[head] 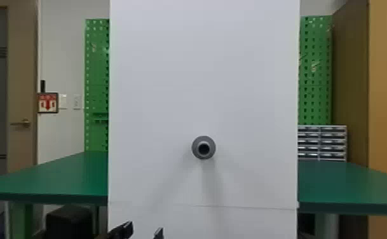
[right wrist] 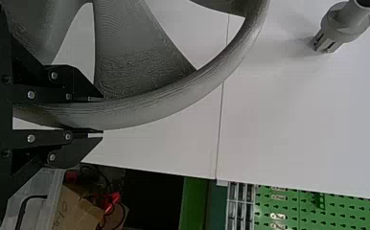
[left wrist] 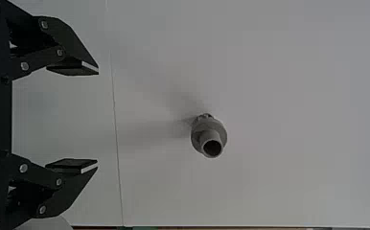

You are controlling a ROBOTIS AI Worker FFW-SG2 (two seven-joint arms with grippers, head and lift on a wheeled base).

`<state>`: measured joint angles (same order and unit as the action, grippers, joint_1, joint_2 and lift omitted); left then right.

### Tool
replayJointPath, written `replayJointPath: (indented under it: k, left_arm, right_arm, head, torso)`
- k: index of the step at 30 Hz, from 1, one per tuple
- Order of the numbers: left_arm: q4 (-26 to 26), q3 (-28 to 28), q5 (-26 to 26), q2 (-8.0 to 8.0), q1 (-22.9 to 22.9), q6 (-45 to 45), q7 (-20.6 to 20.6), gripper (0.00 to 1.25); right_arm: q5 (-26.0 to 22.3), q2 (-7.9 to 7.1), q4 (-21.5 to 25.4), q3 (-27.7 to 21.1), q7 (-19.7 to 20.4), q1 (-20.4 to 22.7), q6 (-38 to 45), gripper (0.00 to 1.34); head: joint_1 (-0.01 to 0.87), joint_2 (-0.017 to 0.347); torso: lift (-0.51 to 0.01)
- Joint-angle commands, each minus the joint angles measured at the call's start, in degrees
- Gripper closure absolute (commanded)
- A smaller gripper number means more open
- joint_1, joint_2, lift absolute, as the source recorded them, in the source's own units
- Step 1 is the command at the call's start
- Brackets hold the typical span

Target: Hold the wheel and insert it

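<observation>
At the bottom edge of the head view my left gripper (head: 143, 232) stands open, low and to the left of the grey hub (head: 203, 147) that sticks out of the white panel. The left wrist view has that left gripper (left wrist: 97, 117) with nothing between its fingers, apart from the hub (left wrist: 209, 136). In the right wrist view my right gripper (right wrist: 97, 115) is shut on the rim of the grey spoked wheel (right wrist: 173, 100). The wheel is apart from the hub (right wrist: 343, 24), which projects from the panel beyond it.
The tall white panel (head: 202, 79) stands in front of a green table (head: 59, 178). Small drawers (head: 322, 143) sit on the table at the right, below green pegboard (head: 315, 70). A cardboard box (right wrist: 75, 211) with cables lies past the panel's edge.
</observation>
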<state>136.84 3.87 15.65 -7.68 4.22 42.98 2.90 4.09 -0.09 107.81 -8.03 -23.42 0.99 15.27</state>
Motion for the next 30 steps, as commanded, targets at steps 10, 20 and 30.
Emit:
replayJointPath:
  k: [10, 20, 30]
  left_arm:
    - [0.0, 0.2, -0.5, 0.03, -0.1, -0.1, 0.0, 0.55]
    - [0.1, 0.2, -0.5, 0.03, -0.1, -0.2, 0.0, 0.55]
    - [0.0, 0.1, -0.5, 0.03, -0.1, -0.2, 0.0, 0.55]
  right_arm:
    - [0.9, 0.14, 0.1, -0.9, 0.1, 0.5, -0.1, 1.16]
    - [1.4, 0.14, 0.1, -0.9, 0.1, 0.5, -0.1, 1.16]
    - [1.4, 0.14, 0.2, -0.9, 0.1, 0.2, 0.6, 1.16]
  head:
    - [0.005, 0.112]
    - [0.005, 0.112]
    - [0.005, 0.112]
  torso:
    - [-0.478]
    - [-0.478]
    - [-0.478]
